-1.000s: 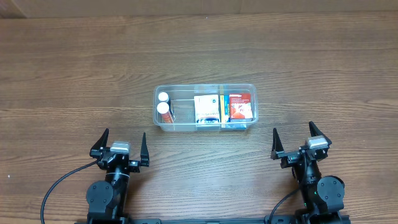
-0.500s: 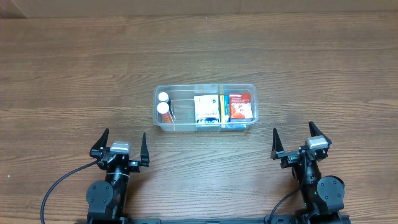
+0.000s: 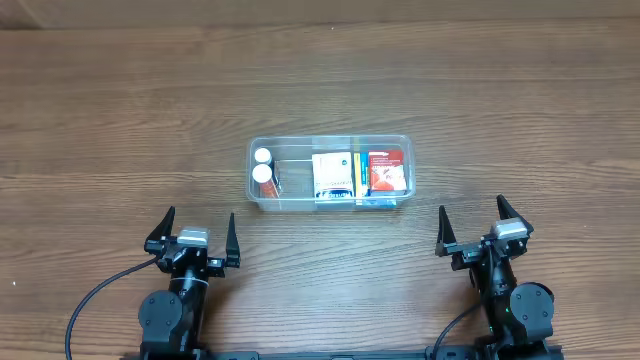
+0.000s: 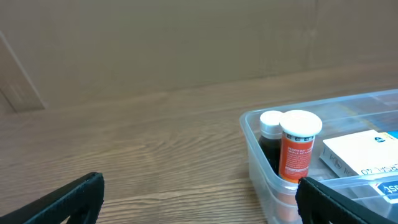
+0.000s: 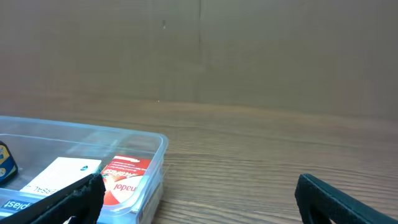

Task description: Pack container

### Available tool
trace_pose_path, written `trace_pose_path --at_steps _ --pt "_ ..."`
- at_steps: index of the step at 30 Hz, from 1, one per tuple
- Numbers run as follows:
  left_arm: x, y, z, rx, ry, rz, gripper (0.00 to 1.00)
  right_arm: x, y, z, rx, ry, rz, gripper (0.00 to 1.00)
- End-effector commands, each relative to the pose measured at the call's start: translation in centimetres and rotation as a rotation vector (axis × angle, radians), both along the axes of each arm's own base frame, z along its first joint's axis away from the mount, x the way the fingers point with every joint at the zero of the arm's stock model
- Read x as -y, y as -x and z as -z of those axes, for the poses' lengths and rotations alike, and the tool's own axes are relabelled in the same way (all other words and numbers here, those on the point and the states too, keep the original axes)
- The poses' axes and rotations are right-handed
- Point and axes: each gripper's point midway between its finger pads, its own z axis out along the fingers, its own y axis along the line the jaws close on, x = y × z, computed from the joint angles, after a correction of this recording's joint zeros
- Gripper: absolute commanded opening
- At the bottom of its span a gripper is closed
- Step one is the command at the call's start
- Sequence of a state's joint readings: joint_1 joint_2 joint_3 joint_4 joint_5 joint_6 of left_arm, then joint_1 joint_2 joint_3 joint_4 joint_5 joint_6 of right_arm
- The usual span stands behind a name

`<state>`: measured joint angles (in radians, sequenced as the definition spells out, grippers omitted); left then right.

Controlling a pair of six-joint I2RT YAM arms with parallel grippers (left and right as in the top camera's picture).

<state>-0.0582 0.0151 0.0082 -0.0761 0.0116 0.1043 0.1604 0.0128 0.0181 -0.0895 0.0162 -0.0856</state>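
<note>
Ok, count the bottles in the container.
2, both upright at the left end of the container: an orange-labelled bottle on the near side, a dark bottle just behind it. The boxes might hide more.

Clear container [image 3: 330,203] mid-table, upright, lidless, holding bottles and boxes.

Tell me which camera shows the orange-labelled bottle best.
The left wrist view: the orange-labelled bottle stands upright, side-on, inside the container, its label and white cap plain. Overhead shows only its cap from above. The right wrist view misses it.
</note>
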Motion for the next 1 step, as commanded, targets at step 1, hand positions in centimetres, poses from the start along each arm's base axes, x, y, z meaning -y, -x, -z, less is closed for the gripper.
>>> trace_pose_path --at_steps 1 --pt "-0.03 0.03 -0.05 0.006 0.008 0.001 1.00 0.17 -0.03 0.07 0.007 -0.004 0.011 1.00"
